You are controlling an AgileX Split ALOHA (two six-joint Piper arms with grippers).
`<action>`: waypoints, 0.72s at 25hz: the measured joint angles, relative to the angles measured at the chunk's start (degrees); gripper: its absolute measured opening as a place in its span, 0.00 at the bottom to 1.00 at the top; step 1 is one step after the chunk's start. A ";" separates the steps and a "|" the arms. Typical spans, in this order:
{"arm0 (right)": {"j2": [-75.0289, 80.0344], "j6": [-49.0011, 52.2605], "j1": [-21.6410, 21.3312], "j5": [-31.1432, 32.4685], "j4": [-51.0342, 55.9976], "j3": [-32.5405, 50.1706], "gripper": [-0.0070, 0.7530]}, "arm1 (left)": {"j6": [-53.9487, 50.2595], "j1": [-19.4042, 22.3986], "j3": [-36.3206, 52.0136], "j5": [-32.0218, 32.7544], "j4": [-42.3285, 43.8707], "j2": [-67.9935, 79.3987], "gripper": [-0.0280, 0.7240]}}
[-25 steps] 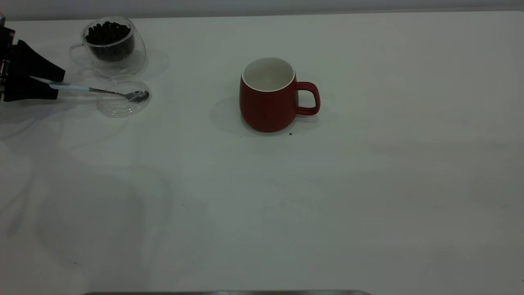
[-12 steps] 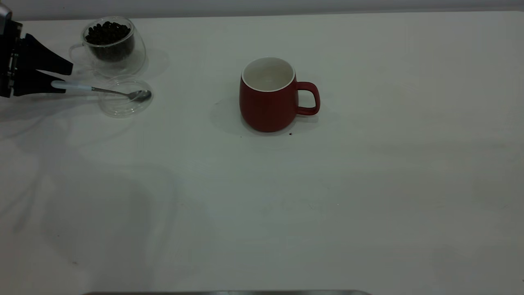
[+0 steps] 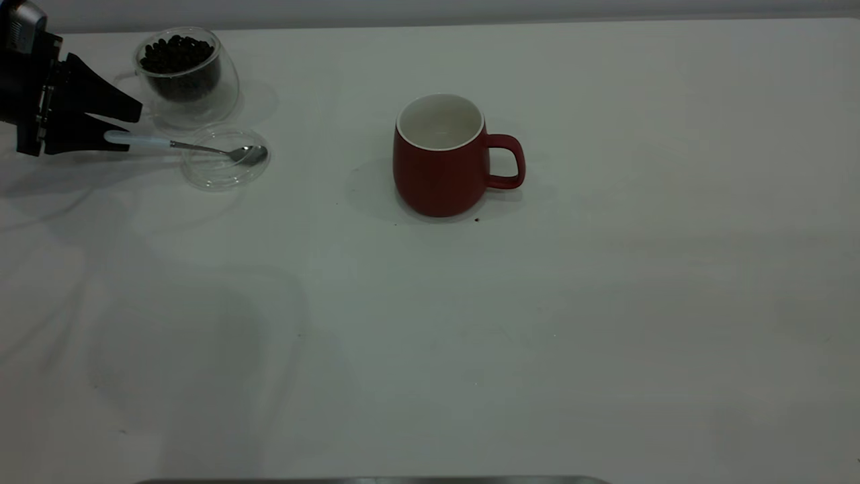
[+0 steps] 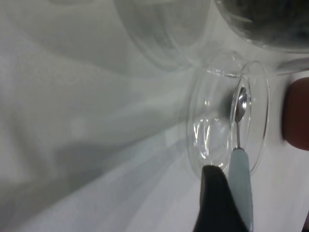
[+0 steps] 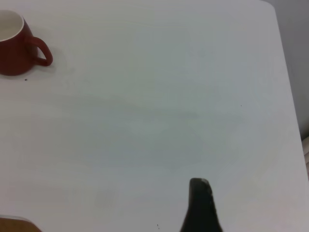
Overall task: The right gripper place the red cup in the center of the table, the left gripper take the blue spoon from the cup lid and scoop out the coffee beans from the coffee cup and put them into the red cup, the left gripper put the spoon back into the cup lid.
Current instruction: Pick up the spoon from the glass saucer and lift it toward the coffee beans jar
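Left gripper (image 3: 124, 128) is open beside your blue spoon's handle; spoon bowl sits over the cup lid (image 3: 225, 161), beside the coffee cup (image 3: 185, 74).

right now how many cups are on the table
2. The glass cup holding coffee beans stands at the far left, just behind the lid. The red cup, empty as far as can be seen, stands near the table's middle. None seems hidden.

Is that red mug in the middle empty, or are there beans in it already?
Empty. The red mug stands upright and its white inside shows bare, while the beans sit heaped in the glass cup.
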 joint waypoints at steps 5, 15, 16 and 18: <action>0.00 0.00 0.00 0.00 0.00 0.00 0.79 | 0.00 0.00 0.00 0.00 0.00 0.00 0.72; 0.00 0.00 0.00 0.00 0.00 0.00 0.79 | 0.00 0.00 0.00 -1.03 0.00 0.00 0.72; 0.00 0.00 0.00 0.00 0.00 0.00 0.79 | 0.00 0.00 0.00 -1.15 0.00 0.00 0.72; 0.00 0.00 0.00 0.00 0.00 0.00 0.79 | 0.00 0.00 0.00 -1.37 0.00 0.00 0.72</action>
